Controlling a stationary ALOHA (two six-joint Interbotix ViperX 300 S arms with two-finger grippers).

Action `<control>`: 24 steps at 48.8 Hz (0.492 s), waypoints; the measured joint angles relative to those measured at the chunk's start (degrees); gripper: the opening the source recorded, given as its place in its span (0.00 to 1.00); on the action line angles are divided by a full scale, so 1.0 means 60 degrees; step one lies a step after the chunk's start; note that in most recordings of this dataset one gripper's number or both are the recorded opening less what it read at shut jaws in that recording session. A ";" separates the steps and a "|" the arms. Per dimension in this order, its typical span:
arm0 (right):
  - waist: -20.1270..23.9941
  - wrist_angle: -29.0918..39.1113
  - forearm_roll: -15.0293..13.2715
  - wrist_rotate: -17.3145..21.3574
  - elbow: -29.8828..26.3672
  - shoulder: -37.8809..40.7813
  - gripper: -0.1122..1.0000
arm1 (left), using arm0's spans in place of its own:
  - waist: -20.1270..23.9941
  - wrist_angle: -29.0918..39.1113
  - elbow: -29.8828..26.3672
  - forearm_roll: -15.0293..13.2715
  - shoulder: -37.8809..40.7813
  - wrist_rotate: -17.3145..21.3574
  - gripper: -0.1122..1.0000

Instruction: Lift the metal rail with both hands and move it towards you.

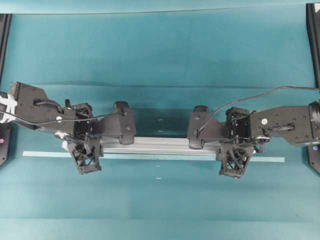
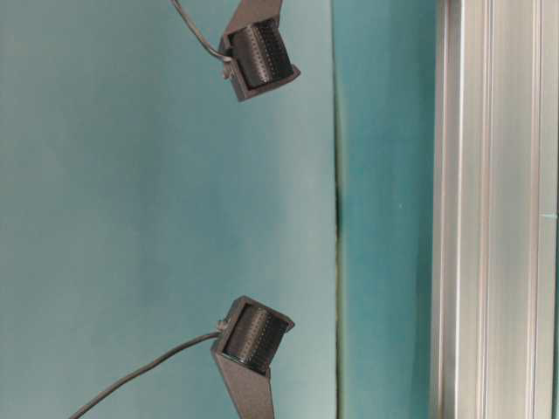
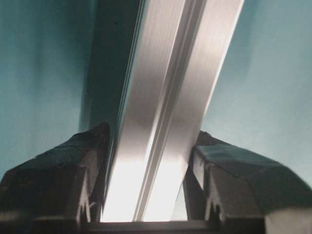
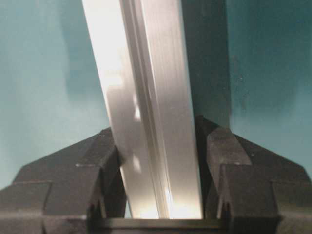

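Gripping the metal rail near opposite ends, left gripper and right gripper sit part-closed against its sides, likely sharing load to keep it level.

1. Bench in front of the metal rail is bare, loads of room to pass.
2. Only the flat tape strip lies there.
3. Behind the rail it's bare too.

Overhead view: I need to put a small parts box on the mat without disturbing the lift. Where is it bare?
Bare teal mat runs the full width above both arms, and again below the pale-blue tape strip down to the bottom edge. The middle band is crowded: the metal rail with the left gripper and right gripper clamped on it.
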 measured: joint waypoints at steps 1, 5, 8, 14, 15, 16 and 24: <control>0.0000 -0.0015 0.0000 0.0000 0.0000 0.0000 0.47 | 0.0000 -0.0015 0.0000 0.0000 0.0000 0.0000 0.42; 0.0000 -0.0044 0.0000 0.0000 0.0029 -0.0015 0.47 | -0.0015 -0.0015 0.0000 0.0000 0.0000 0.0000 0.42; 0.0000 -0.0073 -0.0015 0.0000 0.0029 0.0000 0.47 | -0.0015 -0.0015 0.0000 0.0000 0.0000 -0.0044 0.42; 0.0000 -0.0103 0.0000 0.0000 0.0044 0.0000 0.47 | -0.0015 -0.0015 0.0000 0.0000 0.0000 -0.0059 0.42; 0.0000 -0.0103 0.0000 0.0000 0.0044 0.0000 0.47 | -0.0029 -0.0029 0.0000 0.0000 0.0000 -0.0044 0.42; 0.0000 -0.0117 -0.0015 0.0000 0.0044 0.0000 0.47 | -0.0015 -0.0029 0.0000 0.0000 0.0000 -0.0044 0.42; 0.0000 -0.0117 -0.0015 0.0000 0.0044 0.0000 0.47 | -0.0015 -0.0161 0.0015 0.0000 0.0000 -0.0059 0.42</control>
